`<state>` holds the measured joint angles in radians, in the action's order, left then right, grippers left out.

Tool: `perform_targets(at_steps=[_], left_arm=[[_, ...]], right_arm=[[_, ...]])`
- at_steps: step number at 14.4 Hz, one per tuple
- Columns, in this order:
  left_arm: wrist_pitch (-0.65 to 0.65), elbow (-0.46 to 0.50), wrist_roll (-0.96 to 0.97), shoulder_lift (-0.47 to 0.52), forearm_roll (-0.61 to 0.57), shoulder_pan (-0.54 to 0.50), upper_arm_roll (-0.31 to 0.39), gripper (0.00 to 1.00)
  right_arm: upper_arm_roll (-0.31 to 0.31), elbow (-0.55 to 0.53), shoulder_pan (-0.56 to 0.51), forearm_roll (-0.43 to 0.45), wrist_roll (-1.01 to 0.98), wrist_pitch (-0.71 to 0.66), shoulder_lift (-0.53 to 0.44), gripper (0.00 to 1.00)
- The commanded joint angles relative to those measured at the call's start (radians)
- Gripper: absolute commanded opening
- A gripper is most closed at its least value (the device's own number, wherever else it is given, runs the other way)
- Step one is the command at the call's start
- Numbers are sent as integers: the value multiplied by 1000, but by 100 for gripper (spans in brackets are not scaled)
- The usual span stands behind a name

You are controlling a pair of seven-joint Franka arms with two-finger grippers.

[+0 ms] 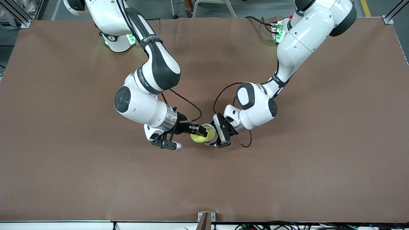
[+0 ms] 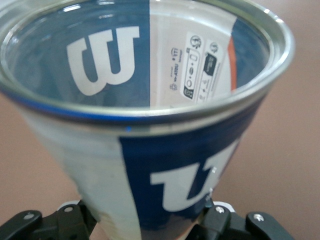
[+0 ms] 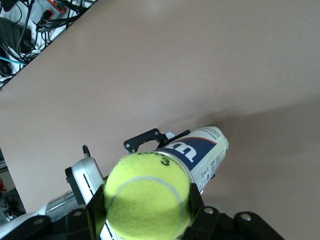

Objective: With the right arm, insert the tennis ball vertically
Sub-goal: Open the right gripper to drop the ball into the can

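Observation:
My right gripper (image 1: 198,136) is shut on a yellow-green tennis ball (image 1: 200,138), which fills the right wrist view (image 3: 147,194) between the black fingers (image 3: 95,210). The ball is at the open mouth of a clear Wilson ball can (image 1: 211,133) with a blue and white label (image 3: 200,147). My left gripper (image 1: 220,134) is shut on the can's lower part and holds it tilted above the table. In the left wrist view the can (image 2: 165,165) rises from the left gripper (image 2: 150,222) with its metal rim (image 2: 150,117) open; its inside looks empty.
The brown table (image 1: 287,175) spreads wide around both arms. Black cables (image 1: 191,107) loop from both wrists just above the table. Loose cables (image 3: 30,25) lie off the table's edge in the right wrist view.

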<state>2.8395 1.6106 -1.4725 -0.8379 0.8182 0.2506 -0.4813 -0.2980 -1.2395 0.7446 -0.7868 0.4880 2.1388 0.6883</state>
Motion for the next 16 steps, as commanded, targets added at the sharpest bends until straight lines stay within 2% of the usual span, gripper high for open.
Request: perform_targets(at_steps=[1, 6, 7, 9, 16], left_arm=[[15, -3, -31, -21, 26, 2, -3, 76], [15, -3, -31, -21, 26, 2, -3, 76], [15, -3, -32, -21, 26, 2, -3, 76], [15, -3, -32, -21, 26, 2, -3, 76], [15, -1, -32, -21, 26, 1, -3, 76]], right_arm=[[0, 14, 15, -22, 35, 6, 11, 31], [0, 9, 21, -22, 34, 6, 16, 33], [0, 9, 21, -22, 31, 6, 17, 40], [-1, 9, 27, -17, 21, 22, 23, 100], [-1, 6, 29, -14, 26, 35, 20, 100]])
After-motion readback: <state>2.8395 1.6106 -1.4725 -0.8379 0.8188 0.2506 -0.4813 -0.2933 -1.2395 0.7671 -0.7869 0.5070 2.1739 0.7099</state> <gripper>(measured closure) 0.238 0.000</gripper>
